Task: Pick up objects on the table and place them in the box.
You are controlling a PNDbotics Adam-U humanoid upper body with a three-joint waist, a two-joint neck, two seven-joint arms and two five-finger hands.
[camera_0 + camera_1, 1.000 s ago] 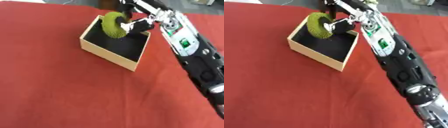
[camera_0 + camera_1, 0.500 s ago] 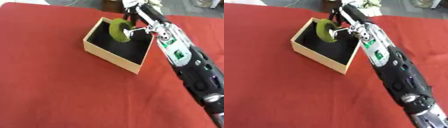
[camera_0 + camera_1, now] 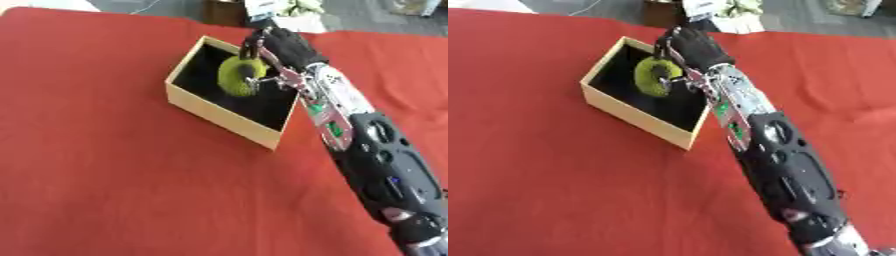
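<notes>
A tan cardboard box (image 3: 219,119) with a black inside stands on the red table, set at an angle. My right hand (image 3: 282,47) reaches over its far right wall with fingers curled round a yellow-green fuzzy ball (image 3: 235,76). The ball is inside the box, low above or on the black floor; which one I cannot tell. My right arm (image 3: 772,150) runs from the lower right corner up to the box. My left hand shows in neither view.
The red cloth (image 3: 105,190) covers the whole table around the box. Beyond the far edge lie a grey floor and some pale clutter (image 3: 289,9).
My right hand has carried the ball from above the box's far wall down into the box. The camera has also shifted, so the box sits lower in the views.
</notes>
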